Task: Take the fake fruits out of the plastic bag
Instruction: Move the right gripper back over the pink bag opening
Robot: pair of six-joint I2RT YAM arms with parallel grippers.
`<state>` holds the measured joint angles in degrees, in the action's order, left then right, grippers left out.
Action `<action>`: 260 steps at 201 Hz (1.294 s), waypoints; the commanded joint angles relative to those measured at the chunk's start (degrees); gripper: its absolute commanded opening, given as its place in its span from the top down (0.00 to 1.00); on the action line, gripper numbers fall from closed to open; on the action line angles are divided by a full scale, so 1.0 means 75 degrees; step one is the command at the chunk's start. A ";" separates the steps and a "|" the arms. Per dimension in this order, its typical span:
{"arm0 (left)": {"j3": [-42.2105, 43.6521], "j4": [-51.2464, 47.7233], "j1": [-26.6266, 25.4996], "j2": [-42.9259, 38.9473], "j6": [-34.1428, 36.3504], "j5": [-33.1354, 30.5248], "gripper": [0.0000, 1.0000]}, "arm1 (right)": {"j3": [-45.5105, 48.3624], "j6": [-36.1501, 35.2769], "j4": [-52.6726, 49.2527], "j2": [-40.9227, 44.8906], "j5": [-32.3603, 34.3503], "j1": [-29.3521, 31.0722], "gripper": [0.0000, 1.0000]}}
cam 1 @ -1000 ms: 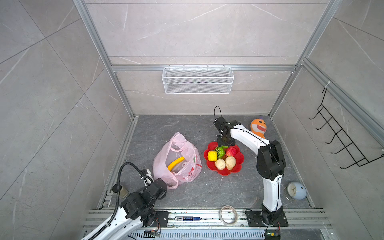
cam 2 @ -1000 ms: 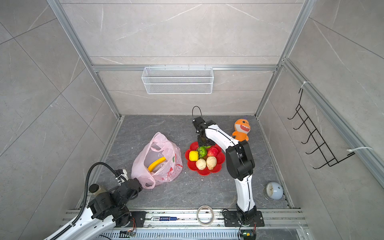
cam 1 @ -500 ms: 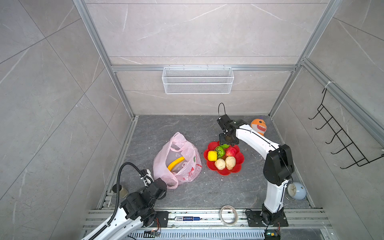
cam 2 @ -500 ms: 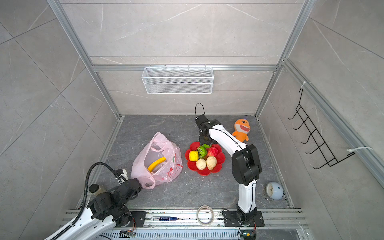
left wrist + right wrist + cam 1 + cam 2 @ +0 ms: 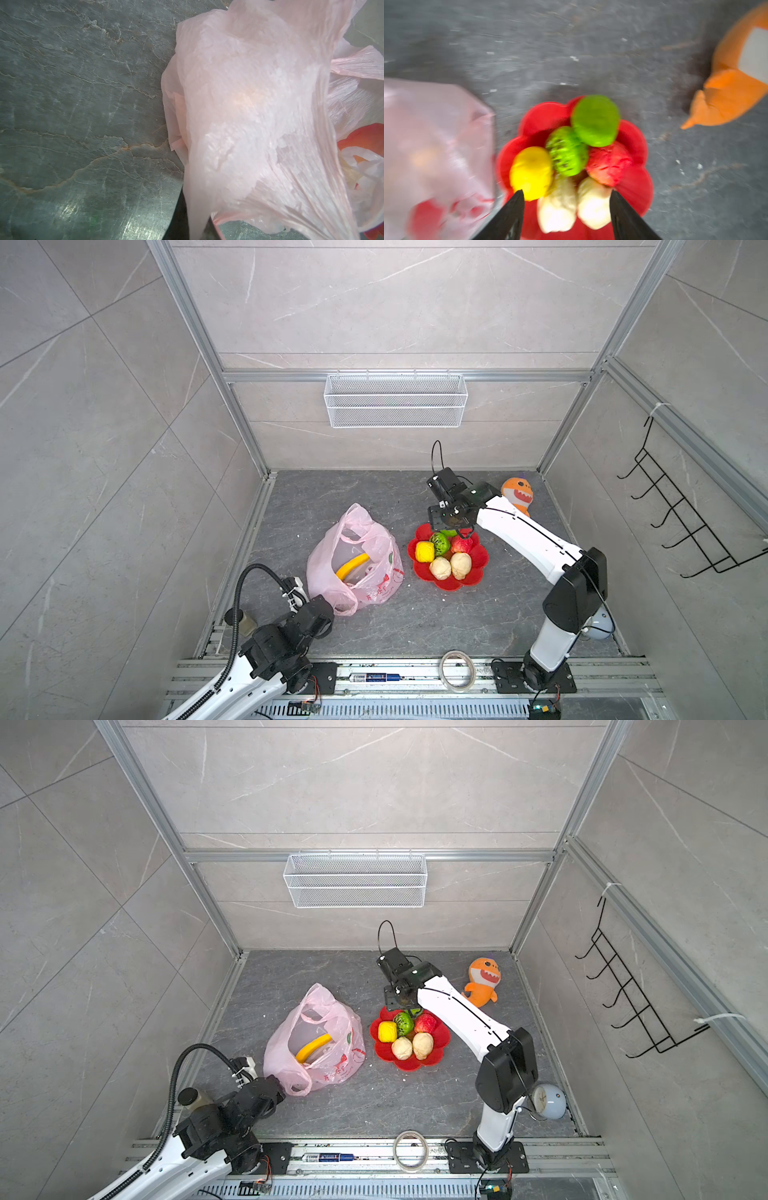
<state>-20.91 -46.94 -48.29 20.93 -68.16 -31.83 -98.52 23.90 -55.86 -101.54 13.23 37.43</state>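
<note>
Right pincer (image 5: 566, 192) open, empty, above the far edge of red flower dish (image 5: 478, 570), which holds six fake fruits (image 5: 460, 565). Banana (image 5: 352, 566) inside plastic bag (image 5: 374, 585), left of the dish. Left pincer (image 5: 326, 610) closed on the bag's near loop.

Both top views are looking down on the whole floor (image 5: 415, 626); wrist cameras are closely facing bag (image 5: 259, 114) and dish (image 5: 638, 191).

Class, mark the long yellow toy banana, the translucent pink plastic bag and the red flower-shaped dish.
Long yellow toy banana (image 5: 352, 566): in a top view, its middle.
Translucent pink plastic bag (image 5: 380, 541): in a top view, side wall.
Red flower-shaped dish (image 5: 455, 584): in a top view, bare rim lobe.
</note>
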 commanded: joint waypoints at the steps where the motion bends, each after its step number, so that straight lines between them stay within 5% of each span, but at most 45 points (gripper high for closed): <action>1: -0.0308 0.0136 -0.0018 -0.0059 0.0365 0.0128 1.00 | -0.0581 0.0284 0.0006 0.0141 -0.0459 0.0583 0.34; 70: -0.0033 0.0052 -0.0025 -0.0275 0.0317 0.0237 1.00 | -0.2074 0.1385 0.0501 -0.1305 -0.1647 0.2021 0.46; 150: 0.0397 0.0073 -0.0018 -0.0496 0.0156 0.0249 1.00 | -0.4318 0.1395 -0.0672 -0.3610 -0.2364 0.2673 0.51; 260: 0.0469 -0.0313 -0.0018 -0.0344 -0.0348 0.0225 1.00 | -0.4037 0.1016 -0.1151 -0.4430 -0.2679 0.2896 0.55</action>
<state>-17.52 -48.25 -48.29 16.36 -68.69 -29.56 -131.28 33.17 -63.20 -135.17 -5.98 58.59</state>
